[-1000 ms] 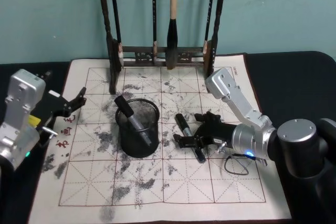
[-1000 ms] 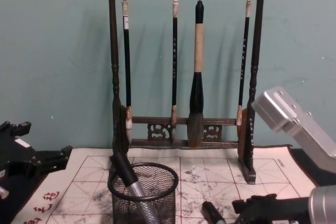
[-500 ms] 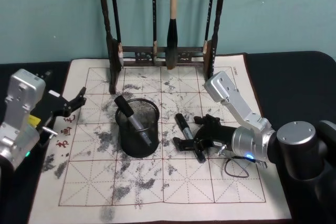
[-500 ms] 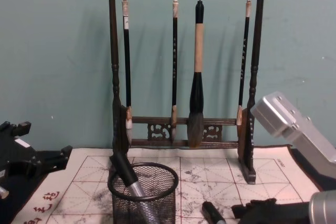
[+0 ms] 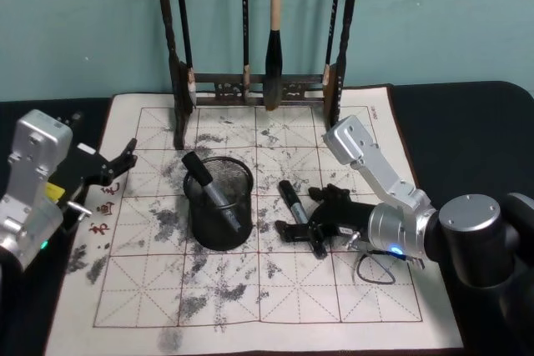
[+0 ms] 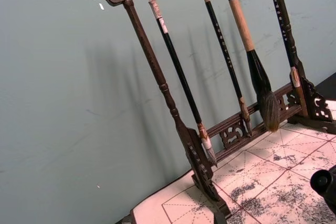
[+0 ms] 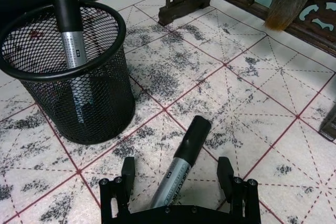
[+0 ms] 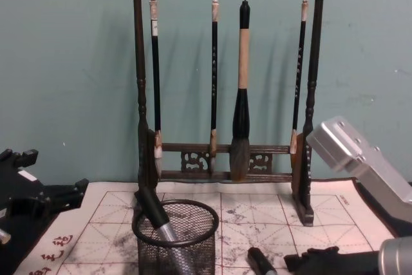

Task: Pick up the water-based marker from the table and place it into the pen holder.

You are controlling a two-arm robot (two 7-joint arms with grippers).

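A water-based marker (image 7: 181, 165) with a silver barrel and black cap lies on the ink-stained mat, just right of the pen holder (image 7: 31, 74). My right gripper (image 7: 176, 174) is open and low over the mat, one finger (image 7: 127, 171) on each side of the marker's barrel, neither visibly touching it. In the head view the right gripper (image 5: 300, 210) sits over the marker (image 5: 289, 196), beside the pen holder (image 5: 219, 227). Another marker (image 5: 209, 185) leans inside the holder. My left gripper (image 5: 108, 168) is parked, open, at the mat's left edge.
A tall dark wooden brush rack (image 5: 188, 81) with several hanging brushes (image 8: 239, 133) stands at the back of the mat. The grid-lined mat (image 5: 217, 306) lies on a black table (image 5: 467, 131). A thin cable loop (image 5: 375, 264) trails under my right wrist.
My right gripper has sunk lower toward the mat around the marker and shifted slightly left. The marker, the pen holder and the left arm have not moved.
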